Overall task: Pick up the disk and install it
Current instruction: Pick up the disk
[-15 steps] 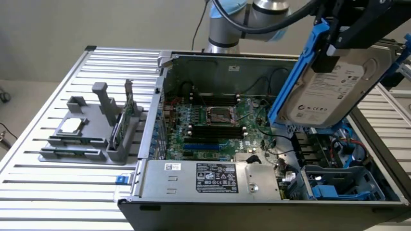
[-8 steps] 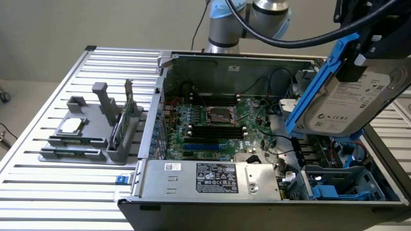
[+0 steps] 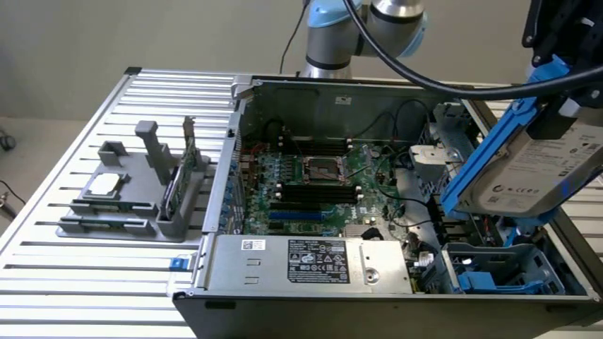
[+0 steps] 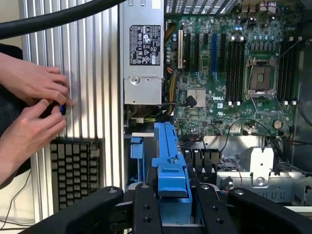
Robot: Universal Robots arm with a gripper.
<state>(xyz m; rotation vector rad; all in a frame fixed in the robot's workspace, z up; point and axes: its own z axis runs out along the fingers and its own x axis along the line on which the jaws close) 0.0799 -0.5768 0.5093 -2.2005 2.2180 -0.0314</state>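
Disk [image 3: 535,176] clamped in tool [image 4: 176,191], above open case [image 3: 330,95]

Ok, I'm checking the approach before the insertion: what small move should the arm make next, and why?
Probably ease the disk down toward the bay, lining up its edge first. The pincer grips the disk by its blue frame, and it hangs tilted above the bay, not yet in it.

Exterior view's right edge cuts disk [image 3: 527,176]; label [image 3: 565,159] print unreadable; forearms cropped in wrist view.
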